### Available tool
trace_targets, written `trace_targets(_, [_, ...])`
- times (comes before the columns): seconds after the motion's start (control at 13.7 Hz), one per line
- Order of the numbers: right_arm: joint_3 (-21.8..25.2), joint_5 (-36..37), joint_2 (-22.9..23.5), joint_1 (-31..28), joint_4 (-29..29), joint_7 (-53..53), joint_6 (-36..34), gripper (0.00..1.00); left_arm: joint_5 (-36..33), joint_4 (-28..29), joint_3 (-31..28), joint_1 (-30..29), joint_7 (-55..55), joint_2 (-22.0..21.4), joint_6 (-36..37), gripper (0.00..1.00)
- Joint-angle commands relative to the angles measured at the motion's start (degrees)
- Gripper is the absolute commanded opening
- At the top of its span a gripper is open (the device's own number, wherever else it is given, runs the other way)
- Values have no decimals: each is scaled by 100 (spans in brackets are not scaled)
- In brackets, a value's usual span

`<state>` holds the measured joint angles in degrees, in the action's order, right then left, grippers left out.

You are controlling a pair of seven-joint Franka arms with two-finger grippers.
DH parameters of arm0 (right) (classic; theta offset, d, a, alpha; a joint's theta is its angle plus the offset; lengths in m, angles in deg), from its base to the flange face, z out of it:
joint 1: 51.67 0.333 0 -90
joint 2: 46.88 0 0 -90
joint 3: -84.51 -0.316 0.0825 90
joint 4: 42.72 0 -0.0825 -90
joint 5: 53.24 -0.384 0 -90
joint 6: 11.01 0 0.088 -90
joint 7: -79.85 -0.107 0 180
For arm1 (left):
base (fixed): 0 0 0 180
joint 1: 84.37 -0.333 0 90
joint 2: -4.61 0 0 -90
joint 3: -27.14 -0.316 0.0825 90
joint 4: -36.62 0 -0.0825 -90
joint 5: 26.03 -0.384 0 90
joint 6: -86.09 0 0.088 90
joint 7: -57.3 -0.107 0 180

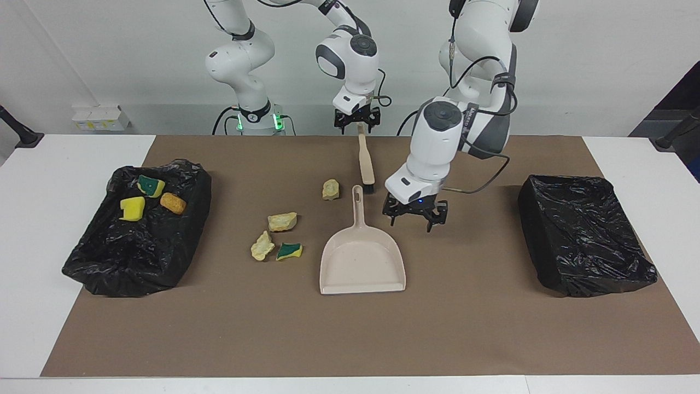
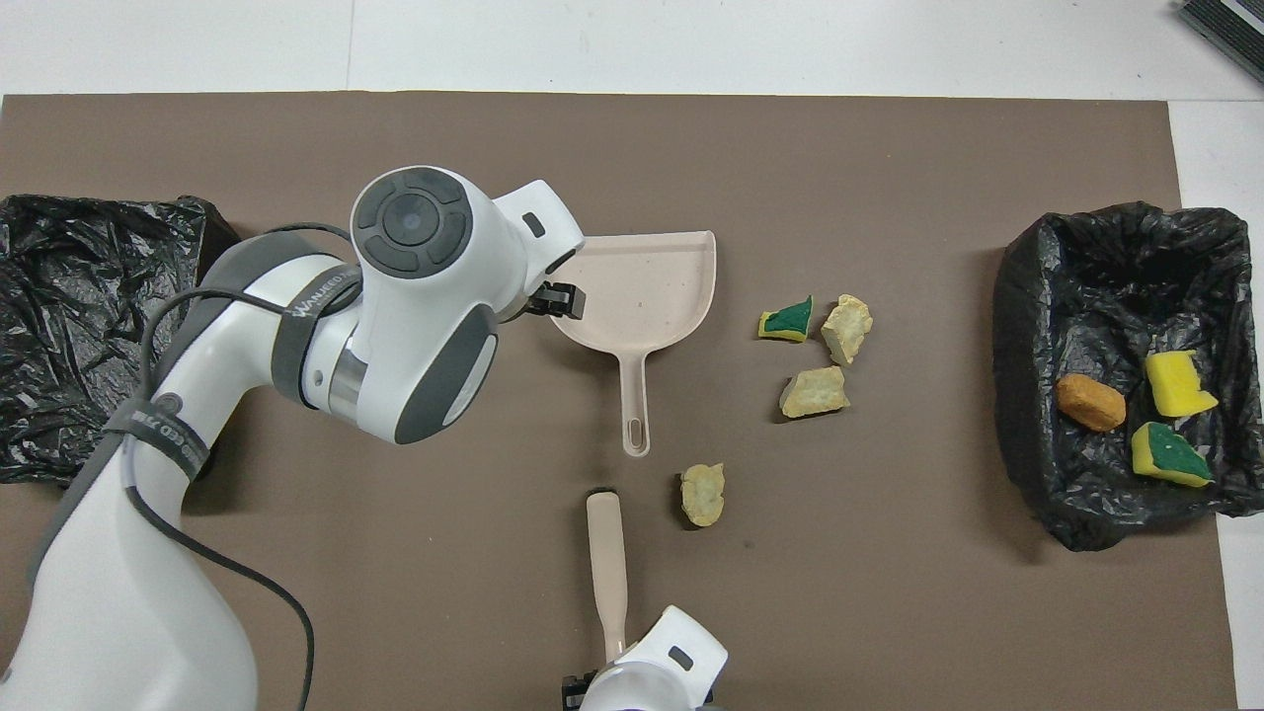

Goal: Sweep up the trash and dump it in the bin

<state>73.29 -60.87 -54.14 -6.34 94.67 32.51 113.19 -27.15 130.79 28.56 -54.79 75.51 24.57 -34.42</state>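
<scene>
- step: tool pickup, no sweeping yet.
- left gripper (image 1: 414, 217) spread empty, just beside dustpan (image 1: 363, 265).
- right gripper (image 1: 357, 121) at brush (image 1: 366, 164) handle end; grip unclear.
- trash (image 1: 282, 221): four on mat, three in bin (image 1: 98, 260).
- next: grasp both handles.

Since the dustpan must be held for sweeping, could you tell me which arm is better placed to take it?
Probably the left: the left gripper hangs open beside the dustpan, while the right gripper is at the brush.

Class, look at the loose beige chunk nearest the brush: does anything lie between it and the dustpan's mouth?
Nothing blocks the beige chunk, but it lies beside the dustpan handle; the mouth opens away from the robots.
</scene>
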Motion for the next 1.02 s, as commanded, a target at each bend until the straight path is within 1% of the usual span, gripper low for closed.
trace_targets(0.0, [-12, -125, 119, 116, 87, -30, 202, 85, 50, 189, -81, 433, 691, -90, -158, 100])
trace_targets(0.15, [-12, -125, 207, 125, 87, -38, 359, 81, 95, 364, -81, 810, 1016, -90, -219, 100])
trace_targets(0.22, [-12, -125, 268, 134, 87, -30, 430, 79, 95, 591, -81, 952, 1236, -142, -437, 100])
trace_targets(0.29, [-12, -125, 330, 134, 78, -38, 517, 75, 95, 794, -81, 1005, 1412, -177, -630, 100])
trace_targets(0.37, [-12, -125, 365, 134, 78, -30, 571, 66, 95, 822, -81, 1084, 1596, -82, -693, 100])
trace_targets(0.44, [-12, -125, 374, 134, 69, -21, 571, 51, 95, 822, -107, 1320, 1911, 50, -798, 100])
trace_targets(0.51, [-3, -125, 409, 125, 43, -38, 571, 30, 86, 822, -98, 1305, 1993, 225, -965, 100])
trace_targets(0.59, [-3, -134, 462, 99, -1, -39, 571, 6, 86, 814, -107, 1278, 1994, 244, -958, 99])
trace_targets(0.66, [-3, -238, 514, 90, -97, -39, 545, 0, 86, 805, -116, 1252, 2002, 244, -958, 90])
trace_targets(0.73, [-3, -413, 558, 81, -202, -47, 475, 0, 68, 787, -133, 1208, 2020, 244, -958, 81])
trace_targets(0.81, [-3, -441, 611, 64, -290, -47, 457, 0, 60, 770, -151, 1208, 2037, 244, -949, 67])
trace_targets(0.88, [6, -441, 620, 46, -335, -82, 405, 0, 42, 726, -168, 1208, 2055, 244, -897, 47])
trace_targets(0.95, [23, -441, 568, 37, -335, -91, 369, 0, 16, 691, -169, 1208, 2090, 253, -913, 34])
